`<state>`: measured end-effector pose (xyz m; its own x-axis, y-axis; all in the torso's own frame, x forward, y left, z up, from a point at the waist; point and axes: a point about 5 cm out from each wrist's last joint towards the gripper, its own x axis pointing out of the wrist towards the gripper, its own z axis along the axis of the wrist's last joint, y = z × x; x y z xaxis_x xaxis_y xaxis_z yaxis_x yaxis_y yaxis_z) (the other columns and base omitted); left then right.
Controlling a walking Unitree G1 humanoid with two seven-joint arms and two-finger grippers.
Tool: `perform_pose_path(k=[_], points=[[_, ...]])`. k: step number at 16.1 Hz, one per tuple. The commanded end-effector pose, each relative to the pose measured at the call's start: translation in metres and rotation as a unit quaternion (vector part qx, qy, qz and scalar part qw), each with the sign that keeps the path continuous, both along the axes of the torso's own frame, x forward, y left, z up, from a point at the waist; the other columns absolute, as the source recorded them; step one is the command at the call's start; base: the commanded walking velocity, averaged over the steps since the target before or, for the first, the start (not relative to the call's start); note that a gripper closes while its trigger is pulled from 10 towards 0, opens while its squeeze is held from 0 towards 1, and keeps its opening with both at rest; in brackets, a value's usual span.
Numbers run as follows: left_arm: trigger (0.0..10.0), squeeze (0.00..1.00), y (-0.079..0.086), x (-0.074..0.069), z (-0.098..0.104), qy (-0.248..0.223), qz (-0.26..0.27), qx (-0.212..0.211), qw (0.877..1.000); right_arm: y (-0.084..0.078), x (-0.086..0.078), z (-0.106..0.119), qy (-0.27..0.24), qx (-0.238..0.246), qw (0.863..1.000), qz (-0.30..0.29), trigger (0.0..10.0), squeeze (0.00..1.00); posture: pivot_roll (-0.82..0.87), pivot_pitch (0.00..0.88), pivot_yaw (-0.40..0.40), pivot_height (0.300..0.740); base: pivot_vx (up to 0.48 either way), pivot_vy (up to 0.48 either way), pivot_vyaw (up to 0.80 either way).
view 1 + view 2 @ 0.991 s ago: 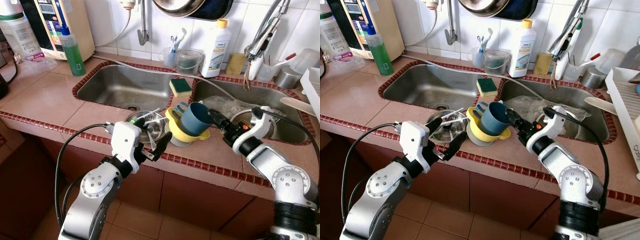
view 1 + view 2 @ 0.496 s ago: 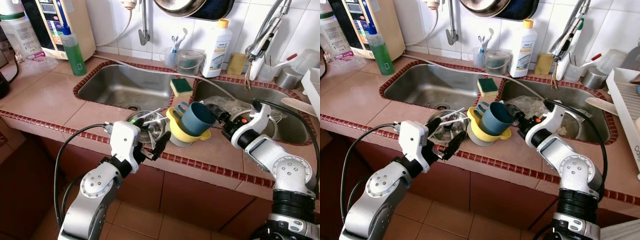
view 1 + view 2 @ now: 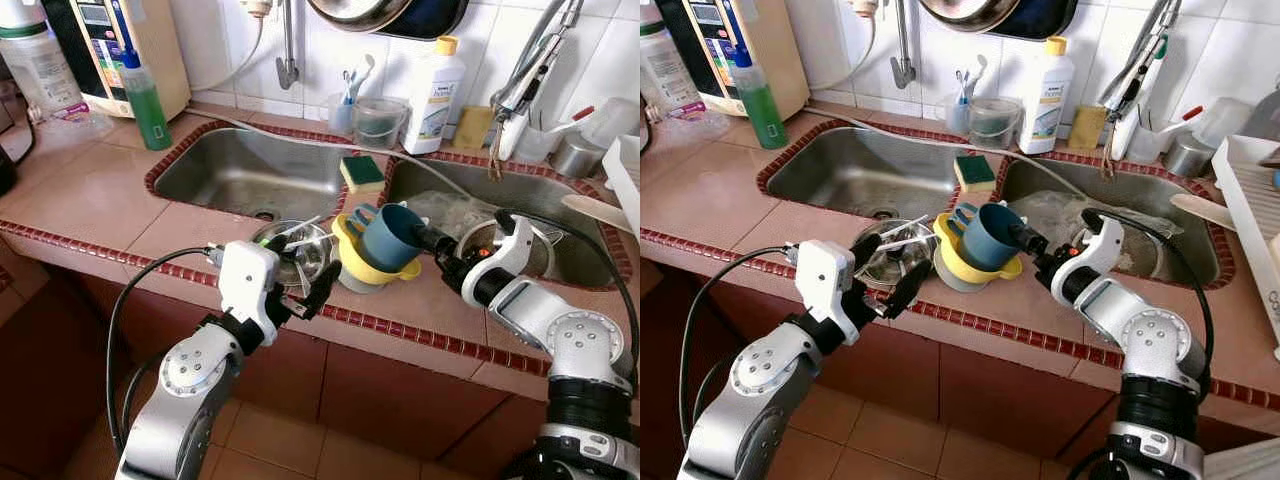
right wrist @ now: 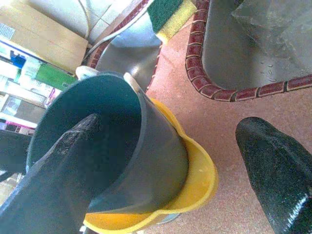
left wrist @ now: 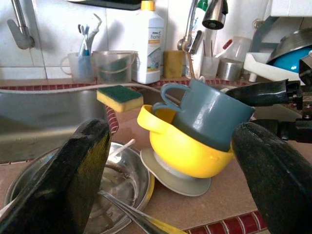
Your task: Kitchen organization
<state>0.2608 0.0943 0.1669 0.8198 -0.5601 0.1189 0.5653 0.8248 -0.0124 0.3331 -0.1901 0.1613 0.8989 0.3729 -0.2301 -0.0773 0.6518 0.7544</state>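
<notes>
A blue mug [image 3: 392,237] lies tilted in a yellow bowl [image 3: 372,268], which stands on a grey saucer [image 5: 170,179] on the counter strip between the two sinks. My right gripper [image 3: 438,252] is open at the mug's mouth. In the right wrist view one finger [image 4: 58,165] reaches into the mug [image 4: 122,146], while the other stays outside, apart from it. My left gripper [image 3: 300,270] is open at the counter's front edge, by a steel bowl [image 3: 312,250] holding utensils.
A green-and-yellow sponge [image 3: 361,173] rests on the divider behind the bowls. A plastic bag [image 3: 450,208] and a round lid [image 3: 505,240] lie in the right sink [image 3: 590,250]. A green bottle [image 3: 147,100], a white bottle [image 3: 437,85], a tap [image 3: 525,80] and a dish rack [image 3: 1250,190] line the back and right.
My right gripper has turned and edged in at the blue mug's mouth. The left arm and the dishes have stayed where they were.
</notes>
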Motion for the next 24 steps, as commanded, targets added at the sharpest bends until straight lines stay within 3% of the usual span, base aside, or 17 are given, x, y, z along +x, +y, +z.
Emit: perform_pose_path(k=[1,2,10,12,24], points=[[10.0,0.00,0.000,-0.002,0.002,0.000,0.003,-0.002,1.000,-0.003,0.003,0.005,-0.001,0.000,1.000,0.001,2.1,0.00,-0.13,0.053,-0.014,0.740,0.000,0.000,0.00],[10.0,0.00,0.000,-0.002,0.002,0.000,0.003,-0.003,1.000,-0.003,0.003,0.006,0.000,-0.001,1.000,0.002,0.0,0.00,-0.13,0.056,-0.016,0.740,0.000,0.000,0.00],[10.0,0.00,-0.002,-0.005,0.002,0.003,0.000,-0.005,1.000,-0.007,0.006,0.011,0.005,0.004,1.000,0.007,0.0,0.00,-0.13,0.066,-0.022,0.740,0.000,0.000,0.00],[10.0,0.00,-0.014,-0.020,-0.002,0.003,-0.061,0.027,0.998,-0.007,0.007,0.011,0.006,0.002,1.000,0.007,0.0,0.00,-0.13,0.070,-0.022,0.740,0.000,0.000,0.00],[10.0,0.00,-0.014,-0.021,-0.001,0.010,-0.060,0.026,0.998,-0.009,0.008,0.010,0.014,0.014,1.000,0.002,0.0,0.00,-0.13,0.068,-0.018,0.740,0.000,0.000,0.00]])
